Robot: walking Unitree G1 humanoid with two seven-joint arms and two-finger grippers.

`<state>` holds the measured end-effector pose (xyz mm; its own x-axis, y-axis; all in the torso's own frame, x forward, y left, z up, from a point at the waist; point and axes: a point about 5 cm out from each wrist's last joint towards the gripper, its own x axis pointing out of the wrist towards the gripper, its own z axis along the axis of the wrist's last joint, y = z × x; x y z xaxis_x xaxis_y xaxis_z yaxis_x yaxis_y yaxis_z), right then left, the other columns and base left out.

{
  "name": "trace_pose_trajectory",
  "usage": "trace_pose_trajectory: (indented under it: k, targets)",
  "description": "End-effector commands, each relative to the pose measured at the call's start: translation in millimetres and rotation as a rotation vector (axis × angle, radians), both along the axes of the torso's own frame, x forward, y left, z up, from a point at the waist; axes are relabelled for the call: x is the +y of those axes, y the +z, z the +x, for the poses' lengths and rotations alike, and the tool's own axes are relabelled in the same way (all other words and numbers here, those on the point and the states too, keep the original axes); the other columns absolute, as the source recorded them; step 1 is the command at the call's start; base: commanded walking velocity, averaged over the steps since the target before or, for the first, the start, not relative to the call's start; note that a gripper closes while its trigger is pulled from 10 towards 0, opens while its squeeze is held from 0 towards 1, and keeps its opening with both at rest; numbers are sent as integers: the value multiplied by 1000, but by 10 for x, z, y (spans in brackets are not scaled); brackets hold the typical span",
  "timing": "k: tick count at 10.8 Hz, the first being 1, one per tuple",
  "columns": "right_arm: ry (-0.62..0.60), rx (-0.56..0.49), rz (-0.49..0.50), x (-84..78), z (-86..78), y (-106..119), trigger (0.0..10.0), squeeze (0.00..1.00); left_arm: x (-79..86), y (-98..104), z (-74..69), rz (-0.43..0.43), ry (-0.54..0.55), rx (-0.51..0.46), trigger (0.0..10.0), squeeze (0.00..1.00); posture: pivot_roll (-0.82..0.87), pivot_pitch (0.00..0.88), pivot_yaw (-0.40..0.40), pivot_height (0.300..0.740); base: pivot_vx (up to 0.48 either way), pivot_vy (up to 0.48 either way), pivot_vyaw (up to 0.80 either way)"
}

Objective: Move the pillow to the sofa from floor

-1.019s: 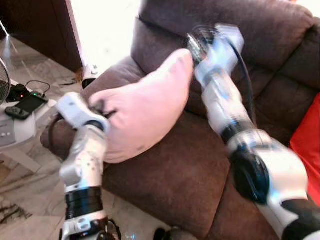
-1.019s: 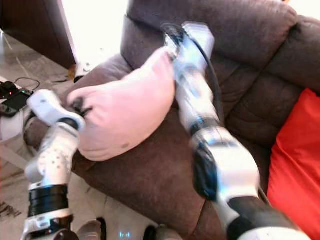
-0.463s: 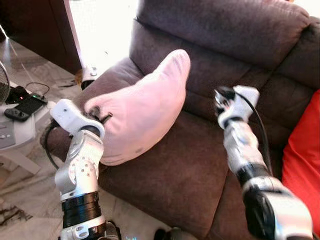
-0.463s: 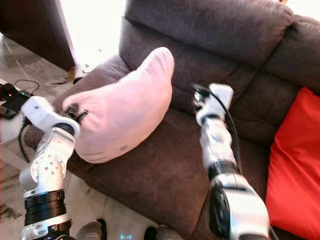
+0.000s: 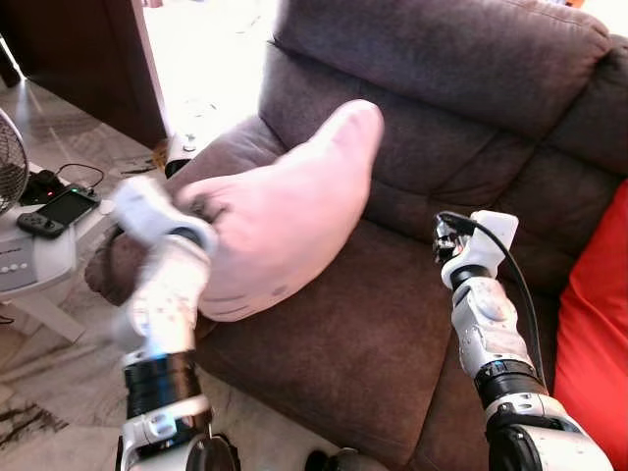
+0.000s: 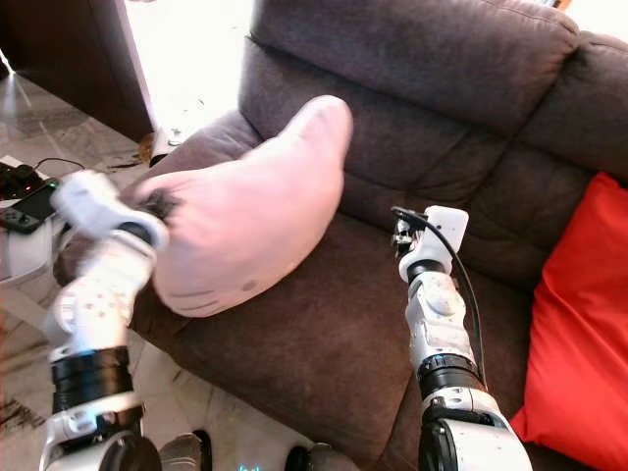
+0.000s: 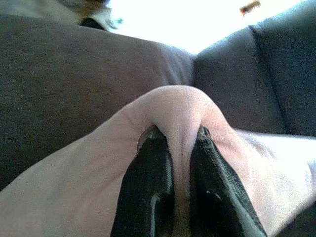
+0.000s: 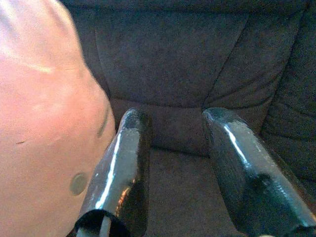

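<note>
Pink pillow (image 5: pixel 285 221) still in left claw (image 7: pixel 178 143); right claw (image 8: pixel 173 123) now withdrawn, open.

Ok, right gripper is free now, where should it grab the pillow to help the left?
Judging from its pose, take the raised upper corner of the pillow, coming from the seat side. The left gripper already pinches a fold at the low end by the sofa arm, so the far tip is unsupported. The right gripper is open, beside the pillow over the seat.
</note>
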<state>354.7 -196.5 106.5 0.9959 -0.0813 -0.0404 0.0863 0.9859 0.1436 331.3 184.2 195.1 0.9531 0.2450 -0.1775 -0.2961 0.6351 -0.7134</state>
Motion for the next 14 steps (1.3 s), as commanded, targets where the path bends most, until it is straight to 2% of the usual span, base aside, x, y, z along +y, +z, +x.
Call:
trace_pose_trajectory:
  k: [1, 2, 3, 5, 7, 9, 10, 11, 13, 14]
  targets:
    - [-14, 14, 11, -26, -38, -40, 10000, 0, 193, -117, -91, -23, 141, 81, 10000, 0, 162, 130, -124, 740, 0, 0, 0]
    - [-12, 17, 11, -22, -43, -44, 10000, 0, 234, -164, -134, -5, 173, 115, 10000, 0, 165, 129, -124, 740, 0, 0, 0]
    - [-15, 20, 19, -20, -49, -46, 10000, 0, 297, -270, -265, -128, 270, 171, 10000, 0, 169, 129, -125, 740, 0, 0, 0]
    - [-17, 29, 31, 7, -54, -55, 10000, 0, 378, -321, -324, -152, 382, 200, 10000, 0, 180, 125, -124, 740, 0, 0, 0]
    - [-20, 29, 39, 14, -62, -55, 10000, 0, 455, -349, -330, -174, 437, 207, 10000, 0, 172, 118, -123, 740, 0, 0, 0]
    - [-34, 27, 38, -30, -61, -40, 10000, 0, 500, -331, -321, -247, 505, 180, 10000, 0, 166, 115, -125, 740, 0, 0, 0]
    - [-38, 27, 35, -36, -60, -34, 10000, 0, 436, -325, -236, -283, 462, 163, 10000, 0, 164, 112, -126, 740, 0, 0, 0]
    - [-46, 25, 34, -42, -53, -16, 10000, 0, 325, -302, -126, -266, 363, 136, 10000, 0, 161, 113, -127, 740, 0, 0, 0]
    - [-64, 21, 33, -60, -55, -5, 10000, 0, 213, -203, 38, -24, 171, 110, 10000, 0, 156, 118, -125, 740, 0, 0, 0]
    - [-75, 19, 35, -78, -63, -2, 10000, 0, 237, -80, 90, 90, 143, 33, 10000, 0, 154, 120, -123, 740, 0, 0, 0]
